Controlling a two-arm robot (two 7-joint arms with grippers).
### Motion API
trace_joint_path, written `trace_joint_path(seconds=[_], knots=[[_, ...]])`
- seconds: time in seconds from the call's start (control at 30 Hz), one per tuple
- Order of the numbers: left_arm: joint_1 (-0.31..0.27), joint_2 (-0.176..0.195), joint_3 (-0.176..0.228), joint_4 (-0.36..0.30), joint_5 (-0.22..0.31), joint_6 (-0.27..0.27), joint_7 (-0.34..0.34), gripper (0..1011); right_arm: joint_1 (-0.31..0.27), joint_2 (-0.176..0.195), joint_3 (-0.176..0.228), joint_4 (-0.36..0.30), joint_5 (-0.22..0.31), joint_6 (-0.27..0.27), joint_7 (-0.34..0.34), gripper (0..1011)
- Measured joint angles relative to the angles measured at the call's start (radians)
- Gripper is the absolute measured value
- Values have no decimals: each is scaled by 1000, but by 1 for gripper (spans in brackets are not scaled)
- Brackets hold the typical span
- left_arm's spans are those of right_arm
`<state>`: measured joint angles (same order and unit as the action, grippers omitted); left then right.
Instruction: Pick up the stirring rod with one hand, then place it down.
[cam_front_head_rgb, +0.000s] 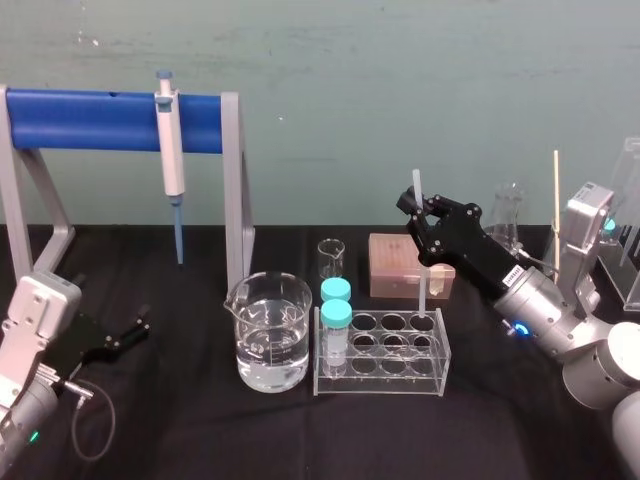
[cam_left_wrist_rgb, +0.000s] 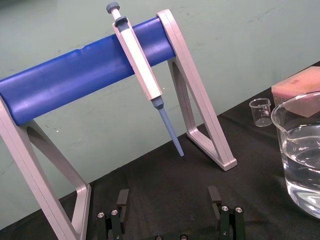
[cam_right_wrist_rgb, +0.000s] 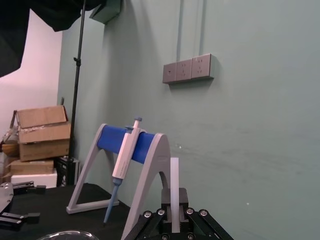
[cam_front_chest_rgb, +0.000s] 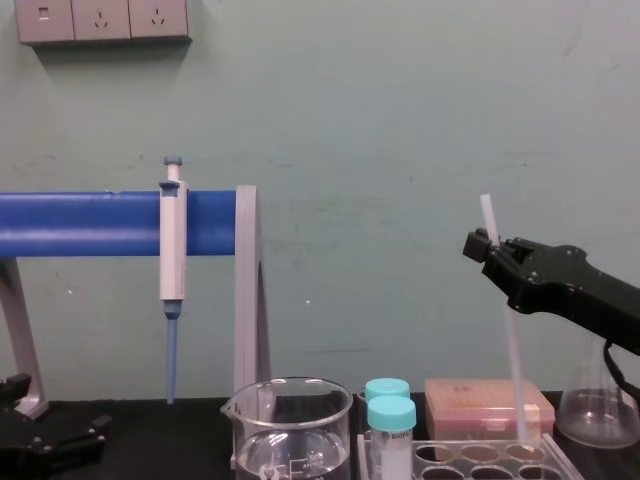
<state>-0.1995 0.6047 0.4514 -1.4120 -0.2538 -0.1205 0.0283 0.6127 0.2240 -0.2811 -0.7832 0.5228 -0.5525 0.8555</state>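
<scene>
The stirring rod (cam_front_head_rgb: 423, 288) is a thin translucent white stick standing nearly upright, with my right gripper (cam_front_head_rgb: 418, 212) shut on its upper part. A short piece sticks out above the fingers. Its lower end reaches the back right hole of the clear tube rack (cam_front_head_rgb: 381, 378). From the chest the rod (cam_front_chest_rgb: 514, 360) hangs from the right gripper (cam_front_chest_rgb: 485, 245) down to the rack's rim. In the right wrist view the rod (cam_right_wrist_rgb: 174, 175) stands between the fingers of the right gripper (cam_right_wrist_rgb: 174, 195). My left gripper (cam_front_head_rgb: 135, 330) rests open at the table's left (cam_left_wrist_rgb: 168, 192).
A glass beaker of water (cam_front_head_rgb: 270, 340) stands left of the rack, which holds two teal-capped tubes (cam_front_head_rgb: 336, 300). Behind are a small beaker (cam_front_head_rgb: 331, 258), a pink box (cam_front_head_rgb: 398, 262) and a flask (cam_front_head_rgb: 508, 215). A pipette (cam_front_head_rgb: 172, 140) hangs on the blue stand (cam_front_head_rgb: 90, 118).
</scene>
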Motion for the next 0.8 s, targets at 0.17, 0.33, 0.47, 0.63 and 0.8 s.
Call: trace_joint_path(seconds=[0.17, 0.33, 0.47, 0.63, 0.8], knots=[[0, 0, 0, 0, 0, 0, 0, 1000, 18, -9, -3, 36, 10, 1, 20, 77], [0, 0, 0, 0, 0, 0, 0, 1000, 44, -20, -5, 86, 16, -3, 44, 77], [0, 0, 0, 0, 0, 0, 0, 1000, 66, -29, -4, 131, 20, -7, 63, 77], [0, 0, 0, 0, 0, 0, 0, 1000, 92, -40, -1, 188, 26, -6, 85, 77], [0, 0, 0, 0, 0, 0, 0, 1000, 111, -50, 4, 237, 32, 2, 108, 77]])
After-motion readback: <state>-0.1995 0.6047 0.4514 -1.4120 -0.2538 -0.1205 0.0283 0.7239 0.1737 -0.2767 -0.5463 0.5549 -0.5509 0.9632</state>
